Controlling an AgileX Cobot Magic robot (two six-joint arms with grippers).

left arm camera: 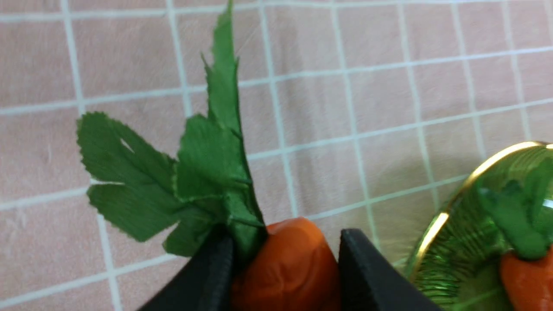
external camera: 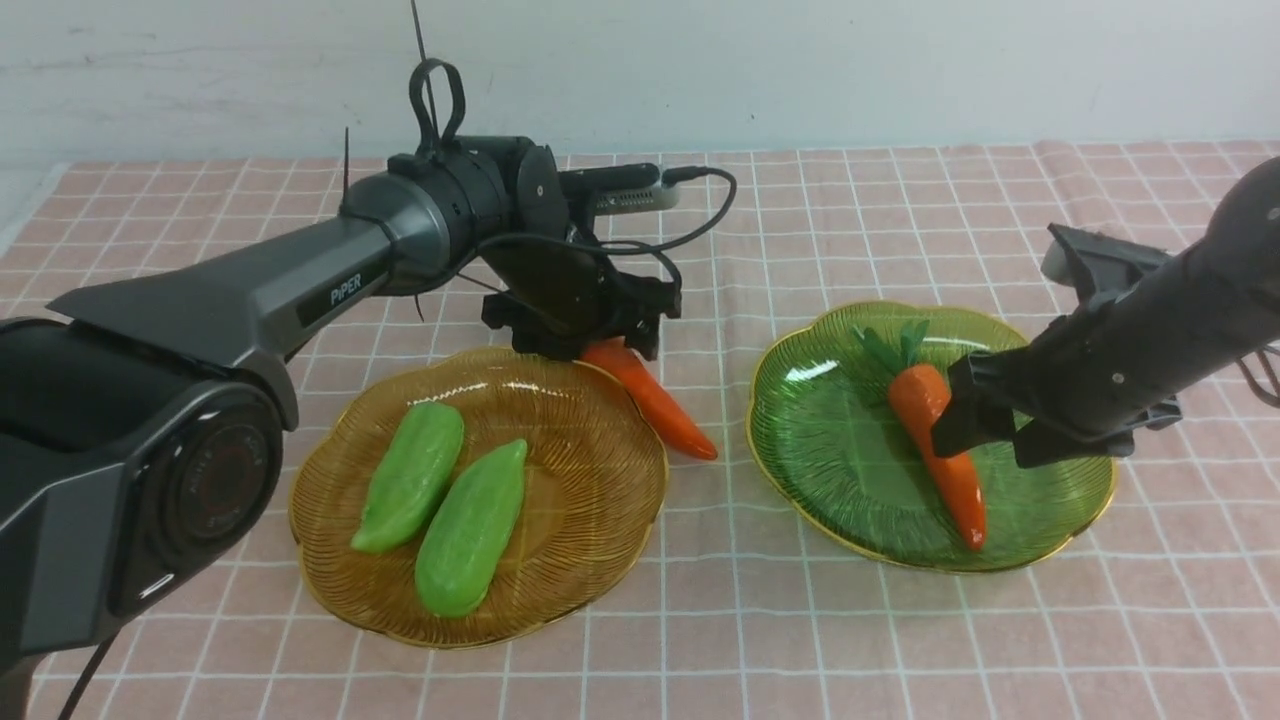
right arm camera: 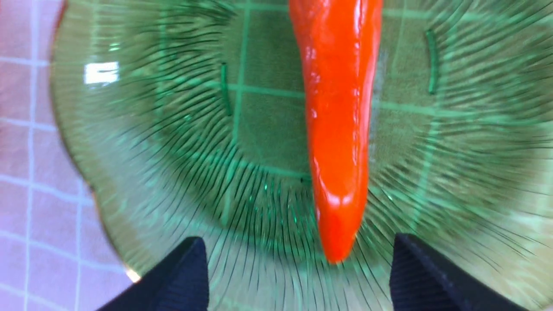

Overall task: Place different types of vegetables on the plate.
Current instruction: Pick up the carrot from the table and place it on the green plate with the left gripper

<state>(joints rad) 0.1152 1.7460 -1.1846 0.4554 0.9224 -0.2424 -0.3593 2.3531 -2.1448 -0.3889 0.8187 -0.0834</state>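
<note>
Two light-green gourds point(external camera: 410, 475) point(external camera: 470, 525) lie side by side on the amber plate point(external camera: 600, 540). A carrot point(external camera: 655, 400) hangs over the cloth between the two plates, its tip pointing toward me. My left gripper point(external camera: 585, 340) is shut on its thick end. In the left wrist view both fingers point(left arm camera: 363, 272) press the orange top point(left arm camera: 285, 268), with the leaves point(left arm camera: 194, 181) sticking out past them. A second carrot point(external camera: 940, 450) lies on the green plate point(external camera: 830, 470). My right gripper point(external camera: 985, 440) hangs open just above that carrot point(right arm camera: 339, 129), straddling its thin end without touching it.
A pink checked cloth point(external camera: 900, 640) covers the table. The left arm's cable point(external camera: 700, 215) loops over the far middle. A pale wall runs along the back edge.
</note>
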